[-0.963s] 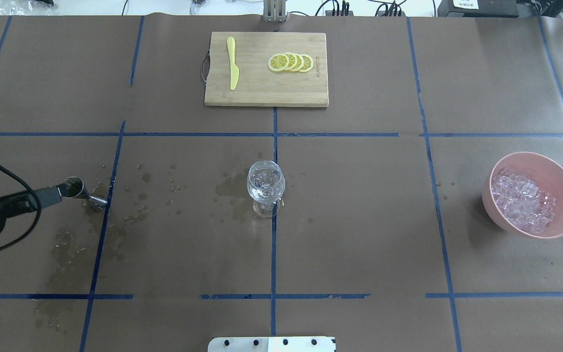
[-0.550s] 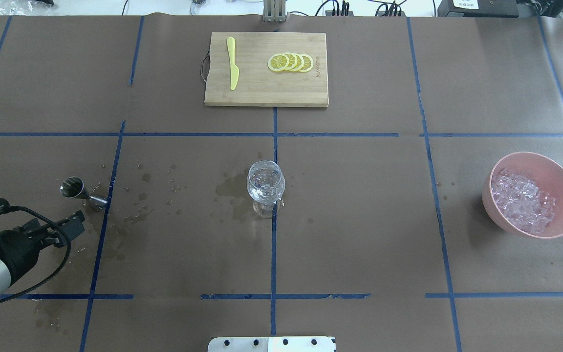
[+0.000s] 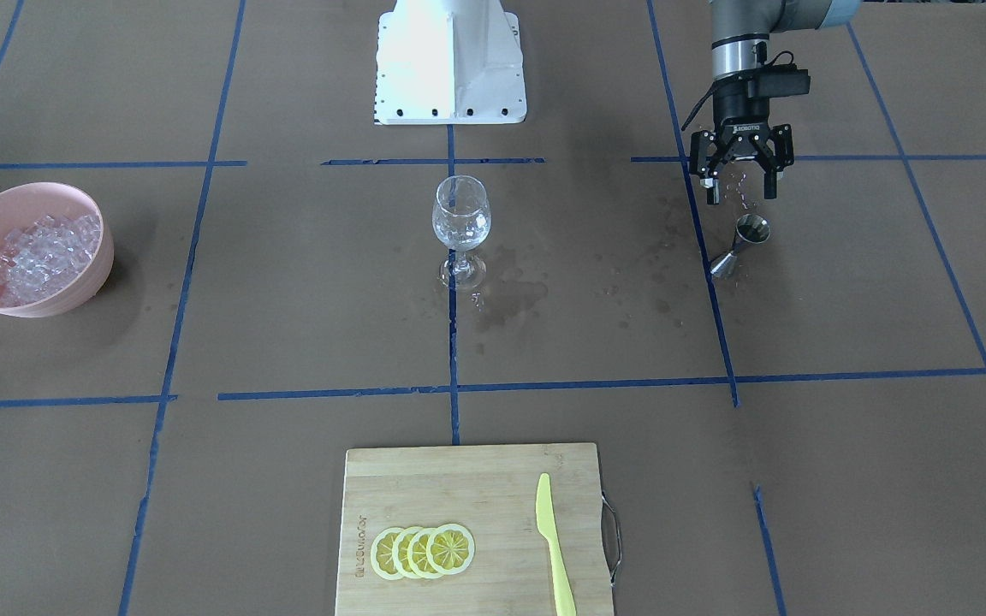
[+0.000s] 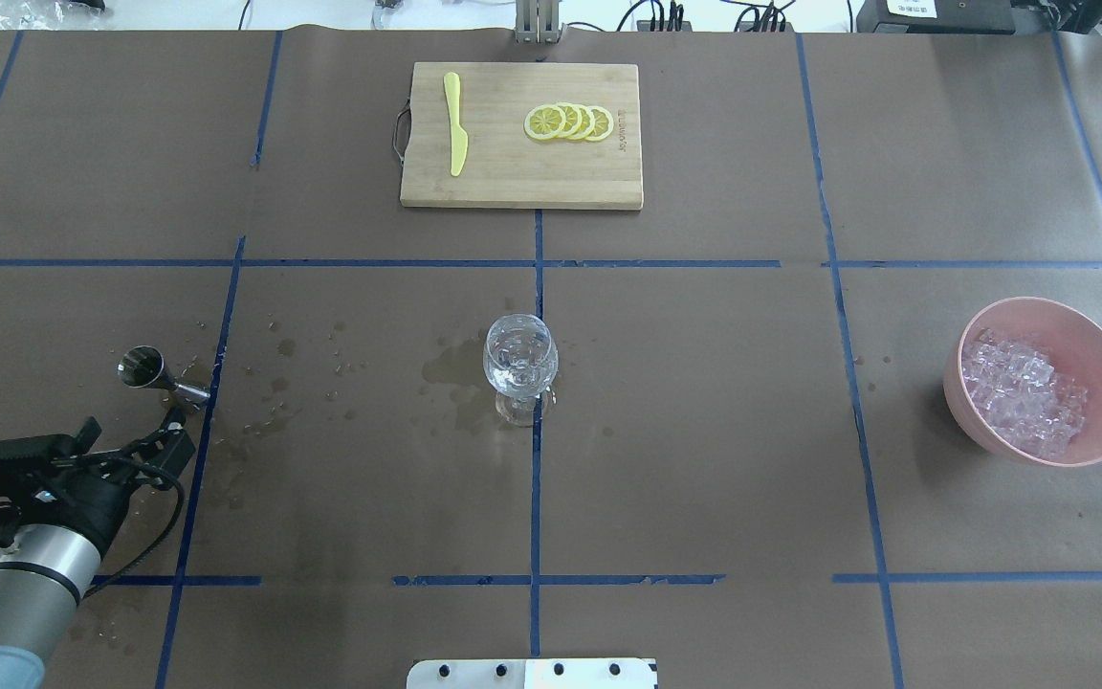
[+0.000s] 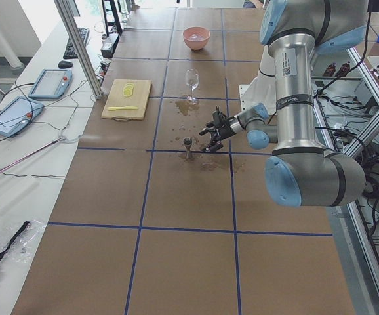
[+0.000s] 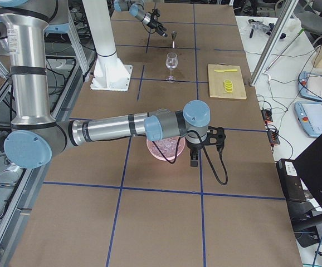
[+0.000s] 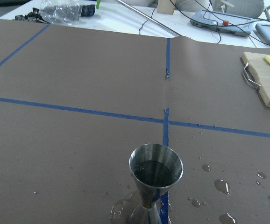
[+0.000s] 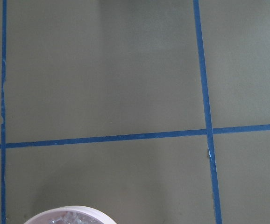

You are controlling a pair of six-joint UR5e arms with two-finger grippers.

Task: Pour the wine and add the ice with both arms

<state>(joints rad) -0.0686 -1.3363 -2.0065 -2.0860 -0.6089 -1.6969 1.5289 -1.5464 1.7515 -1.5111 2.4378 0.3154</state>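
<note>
Closing in on the jigger from six o'clock, the left hand (image 3: 742, 190) gapes empty; gripping the jigger comes next.

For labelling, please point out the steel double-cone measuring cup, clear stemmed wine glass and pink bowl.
measuring cup (image 4: 142, 366), overhead view, upper cone
wine glass (image 4: 519, 359), overhead view, bowl
pink bowl (image 4: 1090, 352), overhead view, inner wall

The left gripper (image 3: 742, 190) is open for the jigger (image 3: 741, 245) and drawing near.
</note>
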